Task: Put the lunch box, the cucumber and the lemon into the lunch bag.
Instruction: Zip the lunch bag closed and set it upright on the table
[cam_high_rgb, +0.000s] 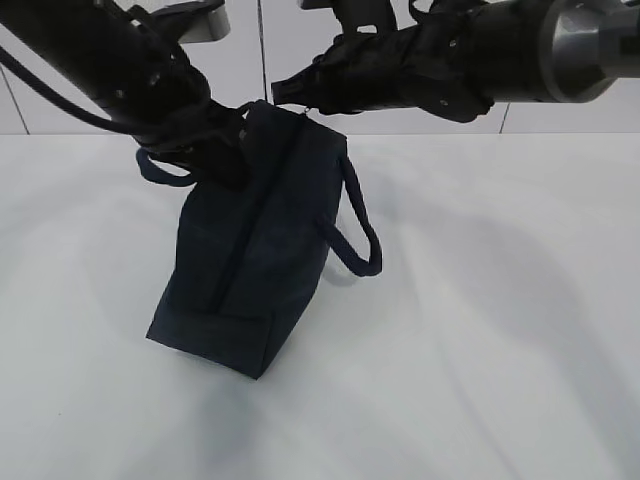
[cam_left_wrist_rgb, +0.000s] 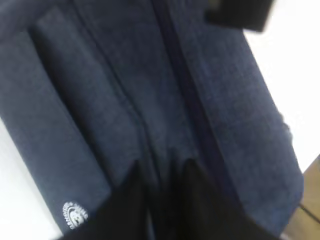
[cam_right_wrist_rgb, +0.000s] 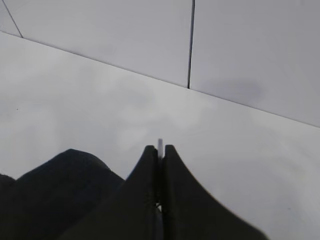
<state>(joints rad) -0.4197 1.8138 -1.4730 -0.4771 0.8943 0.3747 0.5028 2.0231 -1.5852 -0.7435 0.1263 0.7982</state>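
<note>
Lunch bag (cam_high_rgb: 250, 260) on surface (cam_high_rgb: 480, 330), zipper shut. Left pincer (cam_left_wrist_rgb: 160, 175) pinching bag fabric; right pincer (cam_right_wrist_rgb: 160, 150) pressed together on thin silver sliver, likely zipper pull. Anchor fabric firmly, draw pull straight along zipper.

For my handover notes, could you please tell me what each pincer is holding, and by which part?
The right pincer is shut on a thin silvery piece at the lunch bag's raised top end, apparently the zipper pull. The left pincer pinches the bag's top fabric beside the zipper.
</note>
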